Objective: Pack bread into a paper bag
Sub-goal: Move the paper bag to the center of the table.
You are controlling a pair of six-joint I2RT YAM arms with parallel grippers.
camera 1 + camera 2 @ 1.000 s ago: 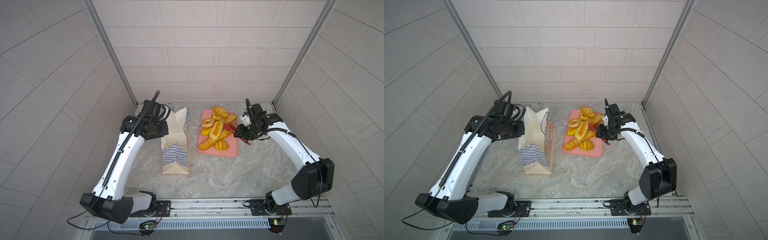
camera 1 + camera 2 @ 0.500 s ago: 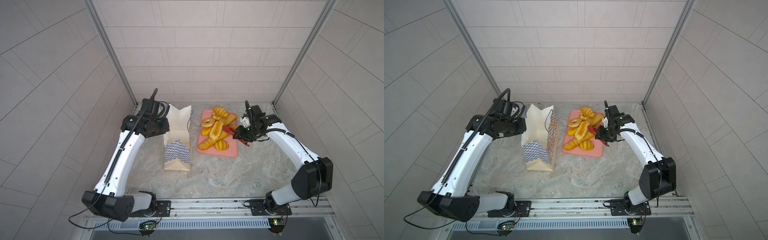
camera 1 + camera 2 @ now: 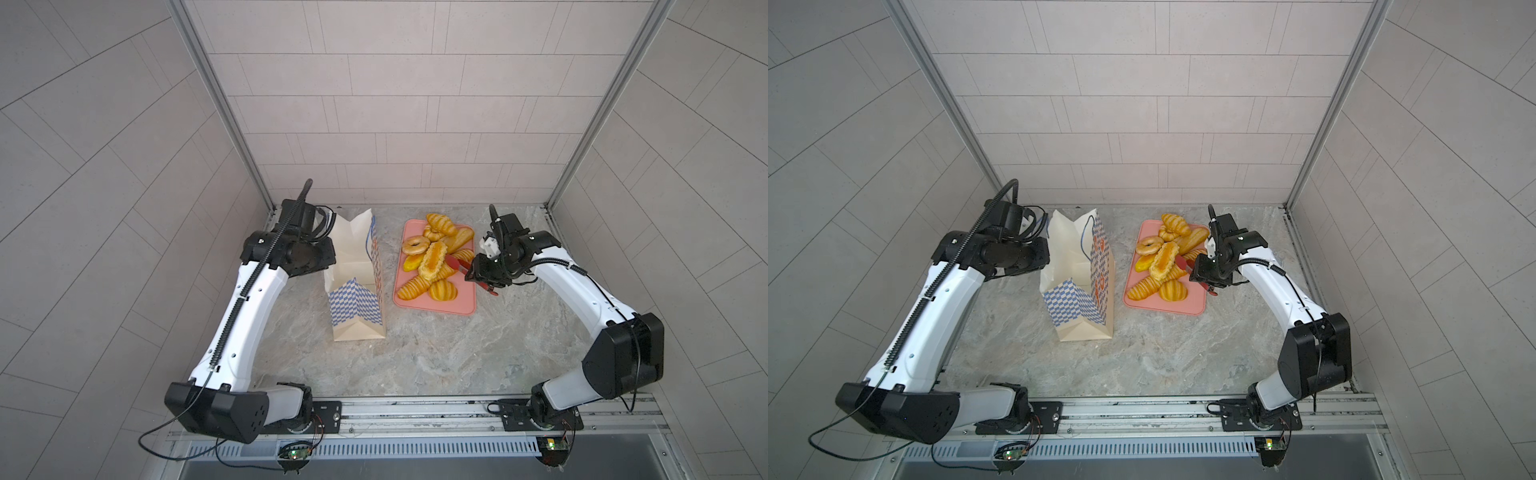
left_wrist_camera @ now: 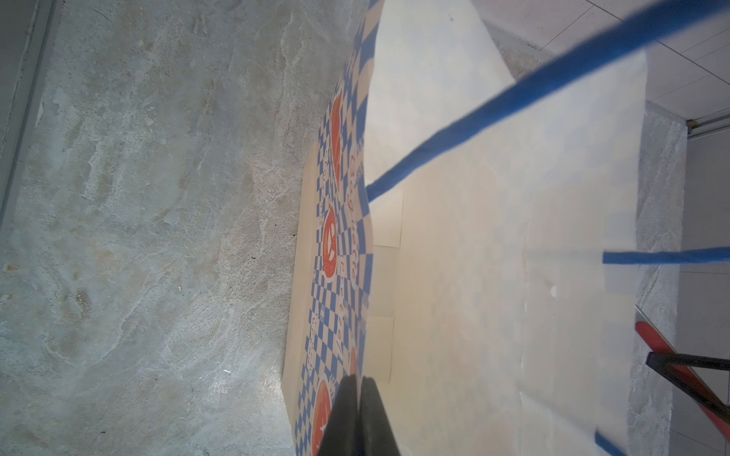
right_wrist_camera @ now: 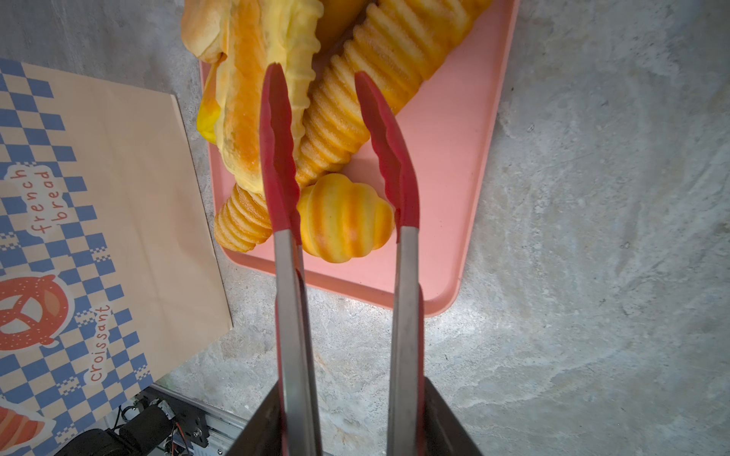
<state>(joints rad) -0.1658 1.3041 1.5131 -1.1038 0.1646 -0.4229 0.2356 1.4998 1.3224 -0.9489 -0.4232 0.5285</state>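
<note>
- Since a second ago, your left hand (image 4: 357,385) has drawn the paper bag (image 3: 355,266) a little across the bench (image 3: 436,353), toward the pink tray (image 3: 467,305).
- That hand is pinched together on the bag's rim. The blue checks lie on one side of its fingers and the cream inside on the other, and the bag stands upright beside it.
- Your right hand (image 3: 478,275) has barely moved. It is clamped on the red tongs (image 5: 395,169), and their tips are apart.
- Just ahead of that hand, the tong tips hover over the bread (image 3: 432,259) on the tray. A ridged baguette (image 5: 347,118) lies between them, and a small bun (image 5: 343,219) sits nearer the hand.
- Count: two hands, one bag, one tray and one pair of tongs. There are about nine breads, all on the tray, and they overlap, so the count is uncertain.
</note>
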